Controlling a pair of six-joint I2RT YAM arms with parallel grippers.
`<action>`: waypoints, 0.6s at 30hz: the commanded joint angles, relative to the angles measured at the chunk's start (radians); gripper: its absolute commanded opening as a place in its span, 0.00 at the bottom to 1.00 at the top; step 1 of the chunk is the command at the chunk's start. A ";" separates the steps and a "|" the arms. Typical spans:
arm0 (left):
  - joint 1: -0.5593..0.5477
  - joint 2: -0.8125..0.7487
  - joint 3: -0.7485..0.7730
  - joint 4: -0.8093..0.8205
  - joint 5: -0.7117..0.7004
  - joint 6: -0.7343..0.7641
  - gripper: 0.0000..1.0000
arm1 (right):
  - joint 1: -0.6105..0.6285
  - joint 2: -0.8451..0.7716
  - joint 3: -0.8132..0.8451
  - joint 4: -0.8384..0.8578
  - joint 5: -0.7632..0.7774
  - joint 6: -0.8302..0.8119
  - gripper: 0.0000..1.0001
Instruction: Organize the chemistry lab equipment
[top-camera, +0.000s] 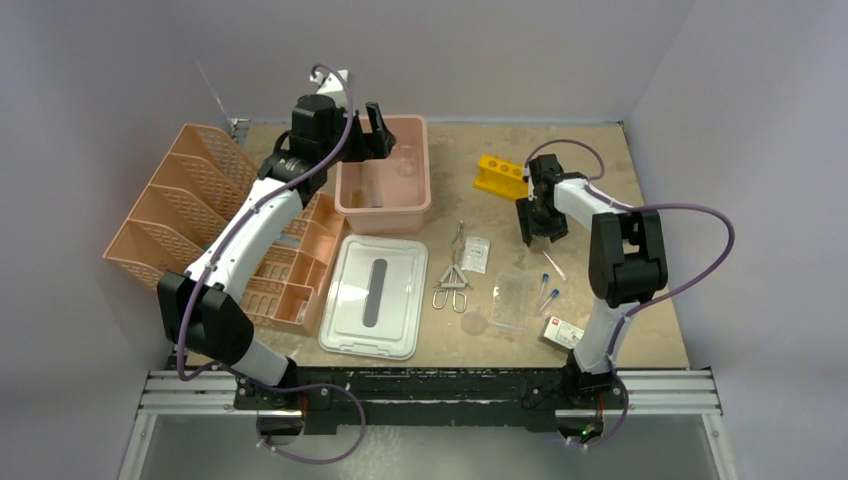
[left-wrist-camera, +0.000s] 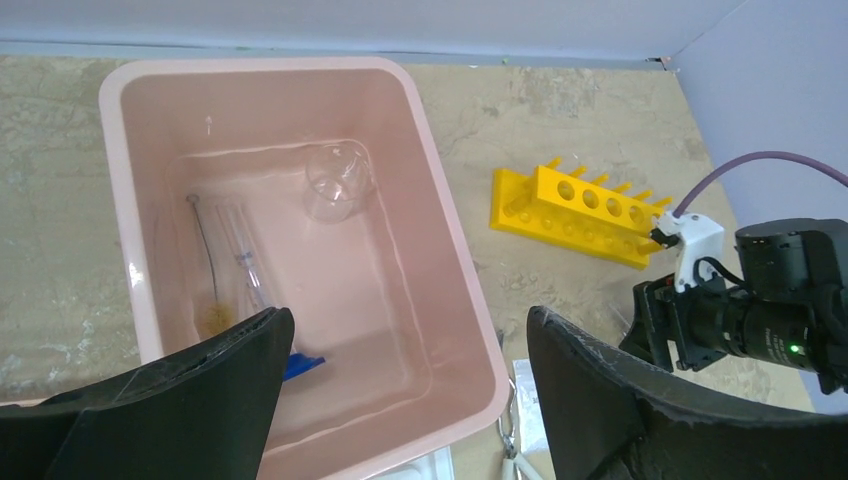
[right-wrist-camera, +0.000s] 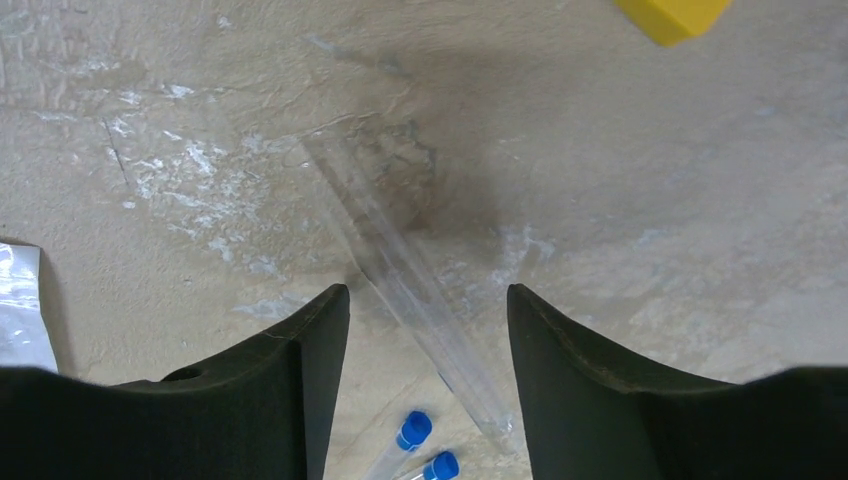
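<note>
Tabletop (right-wrist-camera: 650, 200) bears glass tube (right-wrist-camera: 400, 270), lying diagonally.

Soft, even light comes from above. A dim shadow sits on the table (right-wrist-camera: 650, 200) in the right wrist view, and the clear glass tube (right-wrist-camera: 400, 270) looks faint there. The top view is a bit fuzzy.

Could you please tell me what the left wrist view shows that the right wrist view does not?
Only the left wrist view shows the pink tub, holding a small glass beaker and thin tubes, below the open left tool. Only the right wrist view shows a clear glass tube lying on the tabletop between the fingers of the open right tool, plus two blue-capped vials. Both show the yellow tube rack and the tabletop.
</note>
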 joint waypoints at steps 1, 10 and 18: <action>0.007 -0.028 0.059 0.019 0.031 -0.005 0.86 | 0.007 0.017 0.043 0.015 -0.069 -0.101 0.59; 0.007 -0.019 0.100 0.012 0.057 0.002 0.86 | 0.013 0.056 0.030 0.087 -0.160 -0.164 0.48; 0.008 -0.022 0.089 0.013 0.036 0.001 0.91 | 0.015 0.067 0.027 0.122 -0.129 -0.212 0.28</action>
